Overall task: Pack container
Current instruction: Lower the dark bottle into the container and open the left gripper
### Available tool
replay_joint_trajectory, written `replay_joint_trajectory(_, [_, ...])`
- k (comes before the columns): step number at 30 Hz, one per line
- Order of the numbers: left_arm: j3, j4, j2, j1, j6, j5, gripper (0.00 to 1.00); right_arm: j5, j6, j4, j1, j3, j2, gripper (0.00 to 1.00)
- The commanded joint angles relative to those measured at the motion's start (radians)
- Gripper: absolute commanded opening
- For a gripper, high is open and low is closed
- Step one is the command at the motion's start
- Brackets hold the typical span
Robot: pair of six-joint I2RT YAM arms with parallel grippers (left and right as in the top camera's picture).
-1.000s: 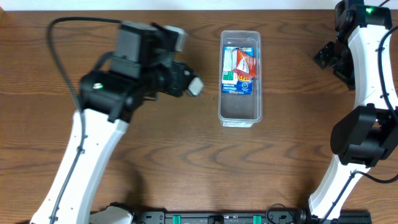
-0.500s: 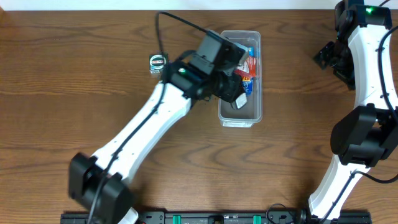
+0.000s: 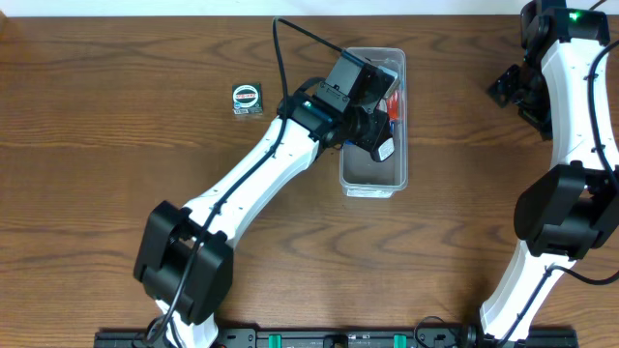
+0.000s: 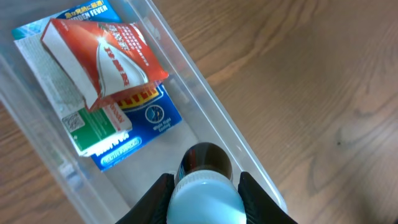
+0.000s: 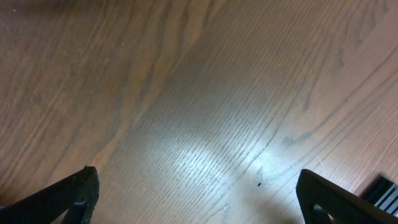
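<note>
The container point(image 3: 372, 184) is a long clear tub at the back centre of the table. Its far half holds a red-and-white box point(image 4: 106, 56), a blue packet point(image 4: 146, 121) and a green-and-white box point(image 4: 93, 127). My left gripper point(image 3: 377, 145) hangs over the tub's middle, shut on a small dark bottle point(image 4: 204, 199) with a light-blue cap. In the left wrist view the bottle sits between the black fingers, above the tub's bare floor point(image 4: 140, 177) and close to its right wall. My right gripper point(image 5: 202, 196) stands open over bare wood at the far right point(image 3: 508, 87).
A small black-and-green box point(image 3: 248, 99) lies on the table left of the container. The right arm's base and links point(image 3: 561, 222) stand along the right edge. A black rail runs along the front edge.
My left arm has swung right from beside the container to over it, carrying the bottle. The small box to the left came into view. The right arm has not moved.
</note>
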Motion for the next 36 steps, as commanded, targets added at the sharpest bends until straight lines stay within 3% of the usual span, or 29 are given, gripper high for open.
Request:
replay_joint_trajectory(1, [0.019,0.024,0.046,0.002,-0.008,0.017,0.30,0.016,0.018,-0.002,-0.003,-0.001,-0.024,0.99])
replay_joint_trajectory(14, [0.019,0.044,0.148,0.002,-0.008,-0.045,0.30,0.016,0.018,-0.002,-0.003,-0.001,-0.024,0.99])
replay_joint_trajectory(36, [0.019,0.089,0.149,0.002,-0.008,-0.065,0.31,0.016,0.017,-0.002,-0.003,-0.001,-0.024,0.99])
